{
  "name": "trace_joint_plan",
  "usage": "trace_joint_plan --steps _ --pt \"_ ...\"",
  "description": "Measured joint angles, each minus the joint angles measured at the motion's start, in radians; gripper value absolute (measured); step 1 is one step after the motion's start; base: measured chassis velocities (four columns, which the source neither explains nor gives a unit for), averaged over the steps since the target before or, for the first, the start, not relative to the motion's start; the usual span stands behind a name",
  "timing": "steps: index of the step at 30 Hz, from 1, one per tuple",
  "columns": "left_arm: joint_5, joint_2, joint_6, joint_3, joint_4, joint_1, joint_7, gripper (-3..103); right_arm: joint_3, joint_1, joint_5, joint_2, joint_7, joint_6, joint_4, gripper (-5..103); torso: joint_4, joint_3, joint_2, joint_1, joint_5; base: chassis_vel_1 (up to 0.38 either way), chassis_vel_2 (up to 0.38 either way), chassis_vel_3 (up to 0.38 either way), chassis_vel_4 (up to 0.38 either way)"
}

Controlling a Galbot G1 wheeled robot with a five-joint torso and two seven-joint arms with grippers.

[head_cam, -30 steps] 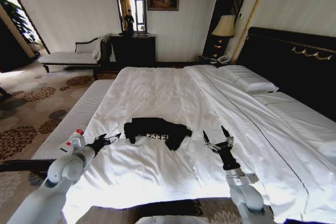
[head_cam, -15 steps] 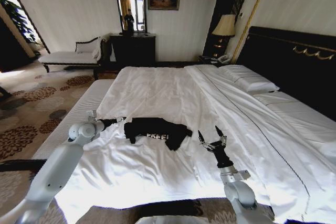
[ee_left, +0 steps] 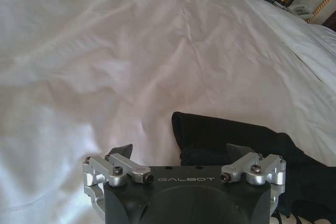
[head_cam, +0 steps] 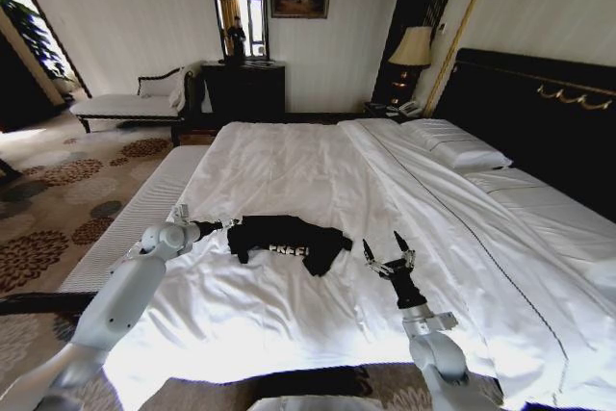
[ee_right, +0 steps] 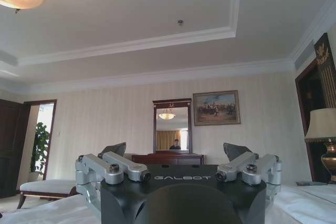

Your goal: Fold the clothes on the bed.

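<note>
Two grippers are held low over the bed [head_cam: 289, 166]: the right gripper [head_cam: 389, 258], fingers spread wide, just right of the black T-shirt [head_cam: 286, 241]; the left gripper [head_cam: 218, 225], fingers apart, at the shirt's left edge. The shirt lies crumpled mid-duvet.

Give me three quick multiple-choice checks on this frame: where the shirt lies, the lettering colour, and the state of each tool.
1. Where is the black T-shirt?
A. On the white duvet, between the two tools
B. On a pillow
C. On the carpet

2. What colour is the lettering on the shirt?
A. Red
B. White
C. Yellow

3. How are the tools?
A. Both shut on cloth
B. Left shut, right open
C. Both open, holding nothing

Answers:
1 A: it lies crumpled on the duvet between the left tool and the right tool.
2 B: the letters show white on black.
3 C: the fingers are spread in both wrist views, with nothing held between them.
</note>
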Motion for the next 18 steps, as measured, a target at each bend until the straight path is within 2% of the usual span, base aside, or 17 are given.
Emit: trace_joint_plan --steps 2,5,7,18 --pt "0.002 -0.001 0.000 -0.018 0.000 0.014 0.002 100 -0.010 0.007 -0.001 -0.004 0.001 -0.003 -0.007 100 0.0011 0.000 0.000 0.000 0.0000 0.000 0.000 0.000 0.000" --pt "0.005 -0.012 -0.001 -0.019 0.006 0.014 0.003 100 -0.015 0.009 -0.002 -0.005 0.002 -0.003 -0.012 100 0.0008 0.000 0.000 0.000 0.0001 0.000 0.000 0.000 0.000" --pt "0.010 -0.029 -0.001 -0.006 0.015 0.004 0.003 100 -0.019 0.009 -0.005 -0.004 0.004 -0.004 -0.014 100 -0.0003 0.000 0.000 0.000 -0.0001 0.000 0.000 0.000 0.000" --pt "0.046 -0.095 -0.002 0.067 0.097 -0.069 -0.017 101 -0.022 0.011 -0.011 -0.001 0.010 -0.004 -0.024 100 0.0003 0.000 0.000 0.000 0.0001 0.000 0.000 0.000 0.000"
